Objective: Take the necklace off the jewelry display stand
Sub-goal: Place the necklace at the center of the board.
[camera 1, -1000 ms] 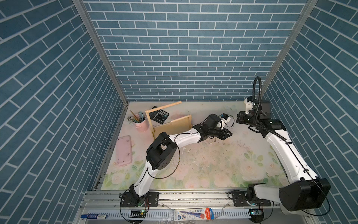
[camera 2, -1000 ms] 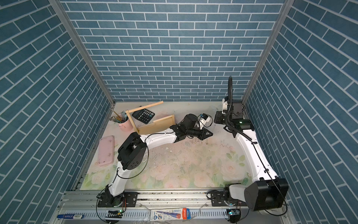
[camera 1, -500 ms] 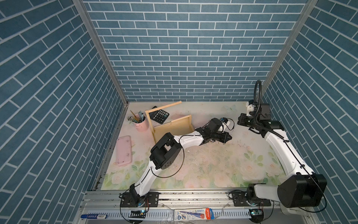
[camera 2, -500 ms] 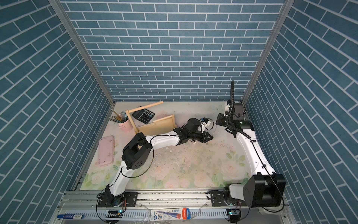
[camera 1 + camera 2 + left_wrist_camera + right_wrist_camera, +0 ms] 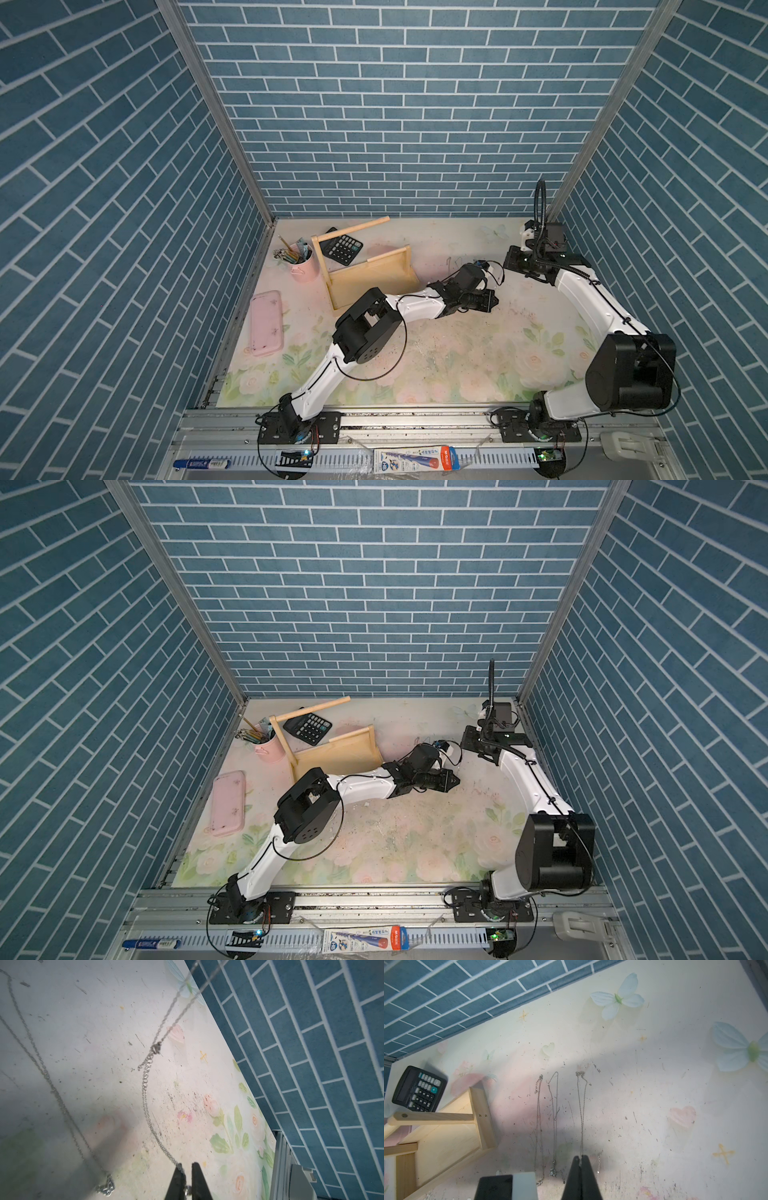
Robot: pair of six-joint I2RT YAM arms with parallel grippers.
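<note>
The pale wooden jewelry display stand sits tilted at the back left, and I see no chain on its bars. Several thin silver necklaces lie on the floral mat to its right. My left gripper is shut on one necklace; its chain runs from the fingertips across the mat to a clasp, then rises out of focus. My right gripper is shut on the same necklace chain, which stretches away from its tips.
Other loose chains lie between the right gripper and the stand. A black calculator lies behind the stand, and a pink pencil cup stands to its left. A pink case lies at the left. The blue brick wall is close behind the right arm.
My left gripper has sunk toward the mat with its chain. The right arm's elbow has lifted and pulled back; its gripper has come down.
</note>
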